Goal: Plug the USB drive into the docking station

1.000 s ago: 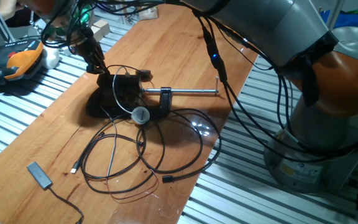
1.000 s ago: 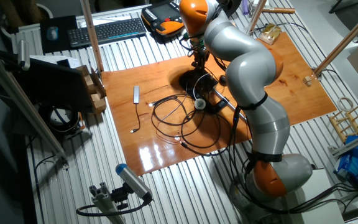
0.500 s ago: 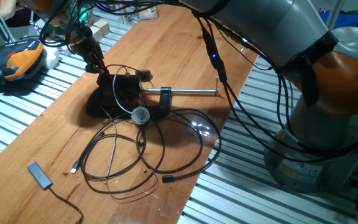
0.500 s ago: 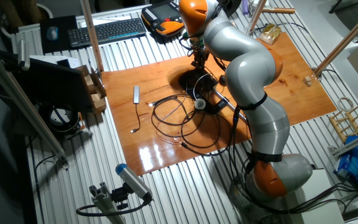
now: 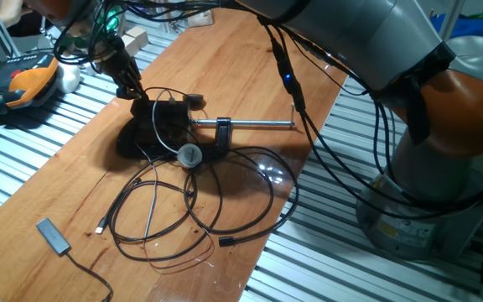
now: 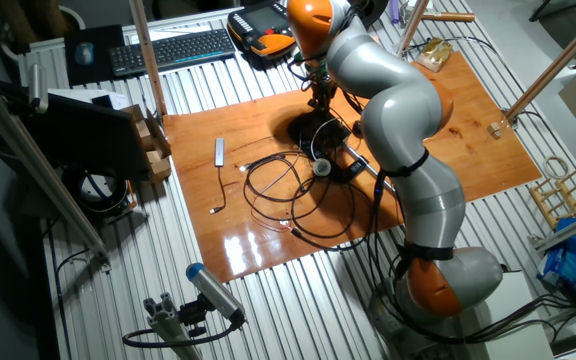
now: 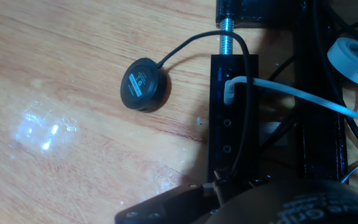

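Note:
The docking station (image 7: 231,118) is a long black box with a row of ports and a white cable plugged into its side. It also shows under the arm in one fixed view (image 5: 164,117) and in the other fixed view (image 6: 330,130). My gripper (image 7: 219,196) is at the box's near end, its dark fingers (image 7: 166,208) close together. A small stub with a metal tip, the USB drive (image 7: 212,185), sits between them, against the box's end. The gripper (image 5: 131,86) points down at the left end of the box.
A black G-clamp (image 5: 223,132) with a long steel screw lies right of the box. A round black puck (image 7: 143,85) lies behind it, and a white round piece (image 5: 189,155) in front. Loops of black cable (image 5: 183,210) and a flat dongle (image 5: 53,236) lie on the wooden table (image 5: 250,59).

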Robot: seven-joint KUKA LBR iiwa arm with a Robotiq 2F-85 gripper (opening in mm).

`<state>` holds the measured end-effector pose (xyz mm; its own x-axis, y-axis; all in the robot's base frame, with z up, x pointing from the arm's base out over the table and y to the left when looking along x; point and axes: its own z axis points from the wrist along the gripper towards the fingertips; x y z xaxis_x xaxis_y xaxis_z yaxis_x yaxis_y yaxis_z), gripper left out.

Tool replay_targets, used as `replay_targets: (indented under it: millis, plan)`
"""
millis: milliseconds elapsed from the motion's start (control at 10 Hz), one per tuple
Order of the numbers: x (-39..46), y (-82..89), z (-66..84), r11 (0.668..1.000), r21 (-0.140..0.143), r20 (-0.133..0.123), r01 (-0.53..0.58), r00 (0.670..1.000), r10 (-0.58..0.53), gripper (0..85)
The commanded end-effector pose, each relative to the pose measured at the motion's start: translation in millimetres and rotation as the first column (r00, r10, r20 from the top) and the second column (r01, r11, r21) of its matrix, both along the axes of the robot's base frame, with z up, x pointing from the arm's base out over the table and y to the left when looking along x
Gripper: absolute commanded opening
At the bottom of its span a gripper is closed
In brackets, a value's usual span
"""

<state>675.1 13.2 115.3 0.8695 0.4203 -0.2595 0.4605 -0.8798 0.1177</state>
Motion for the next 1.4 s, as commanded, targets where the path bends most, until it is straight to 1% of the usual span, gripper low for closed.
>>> replay_targets:
  millis: [0,1300]
  plan:
    - [0.0,0.2,-0.2,1.000,0.000,0.000,0.001,1.000,-0.001,0.0]
    - [0.5,2.8,-0.6,1.000,-0.004,0.010,0.012,1.000,-0.012,0.0]
